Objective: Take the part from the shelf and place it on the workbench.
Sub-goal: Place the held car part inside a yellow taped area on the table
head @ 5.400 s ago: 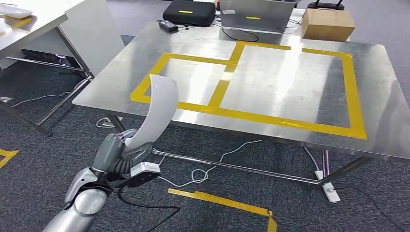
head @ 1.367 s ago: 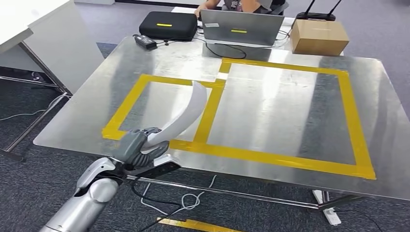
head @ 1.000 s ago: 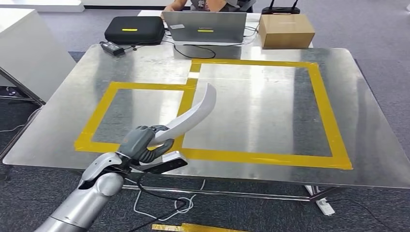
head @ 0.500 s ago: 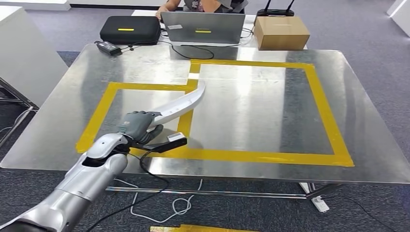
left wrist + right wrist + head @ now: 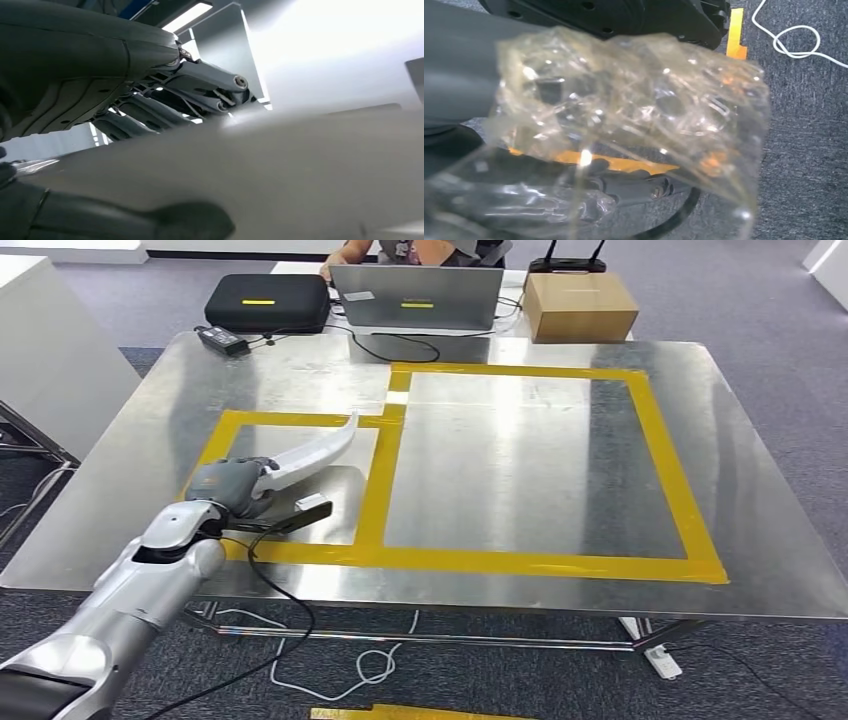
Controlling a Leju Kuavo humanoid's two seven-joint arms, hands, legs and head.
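Note:
The part is a long, curved white piece. My left hand grips its near end, and the part slants low over the smaller, left yellow-taped rectangle on the steel workbench; whether it touches the surface I cannot tell. In the left wrist view the dark fingers curl over the part's pale surface. In the right wrist view, crinkled clear plastic covers my right hand, which hangs above the carpet, and hides how its fingers lie.
Along the workbench's far edge stand a black case, a laptop with a person behind it, and a cardboard box. A white cabinet stands to the left. Cables lie on the carpet under the bench.
My left hand has carried the part leftward, from over the tape strip between the rectangles to over the left rectangle, and tipped it lower. Over the earliest frames the camera closed in on the bench.

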